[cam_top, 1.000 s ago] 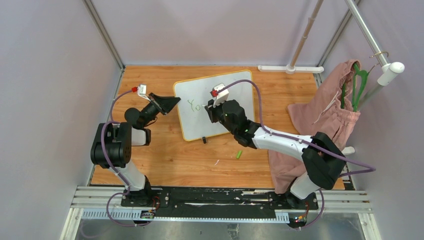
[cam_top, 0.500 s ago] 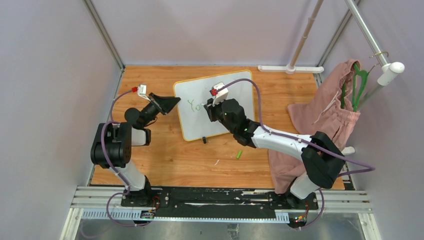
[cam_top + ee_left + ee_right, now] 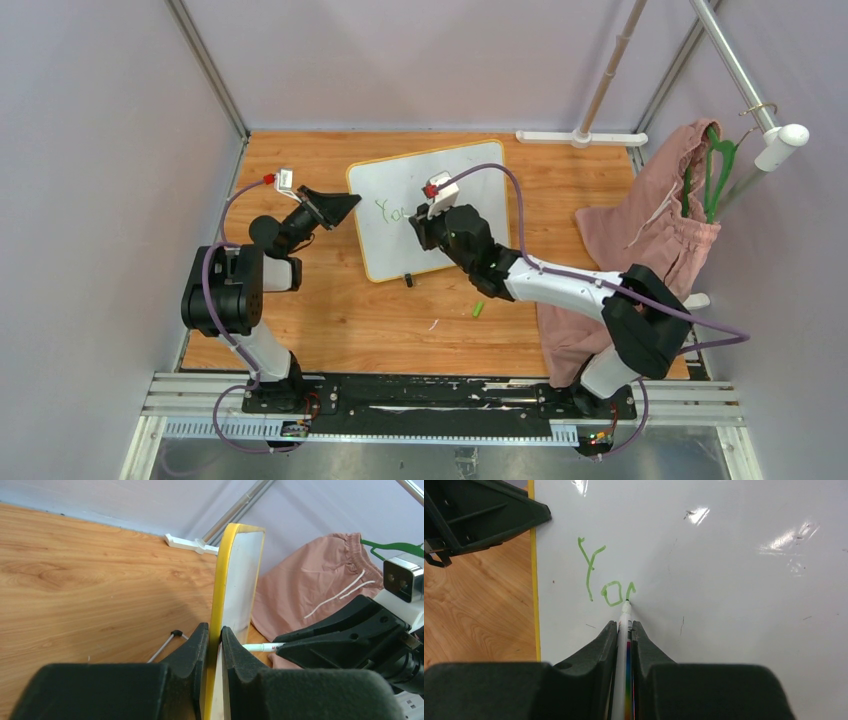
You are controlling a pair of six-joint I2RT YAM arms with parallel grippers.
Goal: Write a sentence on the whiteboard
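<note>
The whiteboard is propped up at a slant above the wooden table, white with a yellow rim. My left gripper is shut on its left edge, seen edge-on in the left wrist view. My right gripper is shut on a white marker whose green tip touches the board. The sentence reads "Yo" in green, plus the first stroke of a third letter; it also shows in the top view.
A green marker cap and a small black piece lie on the table in front of the board. A pink garment hangs on a green hanger at the right. A white pole base stands at the back.
The right gripper has shifted slightly right and toward me along the board, and a new green stroke has appeared after the "o". The left arm has not moved.
</note>
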